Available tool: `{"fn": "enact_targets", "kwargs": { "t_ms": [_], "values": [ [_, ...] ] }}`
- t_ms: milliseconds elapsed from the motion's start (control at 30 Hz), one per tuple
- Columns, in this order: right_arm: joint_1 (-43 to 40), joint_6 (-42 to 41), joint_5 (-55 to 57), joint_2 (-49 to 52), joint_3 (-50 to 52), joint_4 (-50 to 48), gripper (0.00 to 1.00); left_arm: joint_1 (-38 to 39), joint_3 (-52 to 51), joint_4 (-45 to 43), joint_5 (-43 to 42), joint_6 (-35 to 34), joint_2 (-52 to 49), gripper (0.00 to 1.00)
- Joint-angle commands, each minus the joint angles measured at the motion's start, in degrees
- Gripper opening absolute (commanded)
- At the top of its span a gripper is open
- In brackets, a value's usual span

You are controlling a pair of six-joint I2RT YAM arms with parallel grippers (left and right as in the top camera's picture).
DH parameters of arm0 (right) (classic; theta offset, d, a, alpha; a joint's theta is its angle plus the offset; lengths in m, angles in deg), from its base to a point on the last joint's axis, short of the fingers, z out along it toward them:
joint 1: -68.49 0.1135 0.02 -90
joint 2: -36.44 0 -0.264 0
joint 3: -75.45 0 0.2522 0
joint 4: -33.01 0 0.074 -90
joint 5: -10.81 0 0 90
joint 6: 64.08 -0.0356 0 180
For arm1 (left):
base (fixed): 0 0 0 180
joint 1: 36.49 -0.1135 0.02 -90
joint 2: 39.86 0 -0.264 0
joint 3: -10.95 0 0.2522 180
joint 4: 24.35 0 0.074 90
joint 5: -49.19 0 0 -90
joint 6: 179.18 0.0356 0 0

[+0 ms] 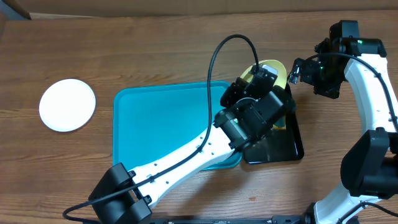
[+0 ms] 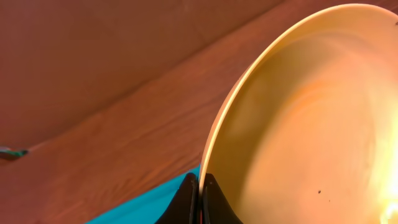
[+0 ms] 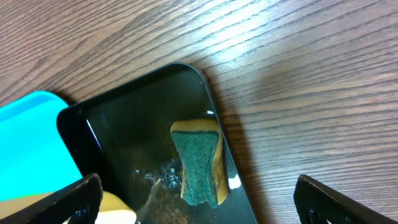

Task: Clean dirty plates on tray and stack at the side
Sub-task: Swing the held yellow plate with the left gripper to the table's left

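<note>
Closest in, on the left wrist view, my left end effector was pinched narrow on the rim of the yellow-green plate, which stood tilted up on edge. A few small dark specks showed low on its face. No other view showed them.

Under the right wrist camera the right end effector hung with its fingers spread wide and nothing between them. The sponge lay directly below the gap, green face up, in the wet black tray. Its long axis ran across the line between the fingers, so I judged that closing would catch it over its narrow width. The right arm was plainly the nearer one to it, since the left was taken up with the plate.

From overhead the left arm covered most of the black tray and nearly hid the sponge. The held plate sat above that tray's far end, just beside the right end effector. The turquoise tray carried no plate that I could see. Farthest off, a white plate lay flat on the tabletop, well apart to the left. I could not find a third plate.
</note>
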Motion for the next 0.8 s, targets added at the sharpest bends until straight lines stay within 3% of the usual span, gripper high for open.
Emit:
{"fn": "enact_targets", "kwargs": {
  "t_ms": [0,500,767],
  "values": [
    [-0.1,0.0,0.2,-0.3,-1.2,-0.3,1.00,0.2,1.7,-0.6,4.1,2.7,1.4,0.04],
    [-0.5,0.0,1.4,-0.3,-1.2,-4.4,1.00,0.5,1.7,-2.1,4.0,4.6,1.4,0.04],
    [-11.2,-7.2,2.1,-0.3,-1.2,-5.7,1.00,1.2,1.7,-4.1,4.1,10.2,1.4,0.04]
  ]
}}
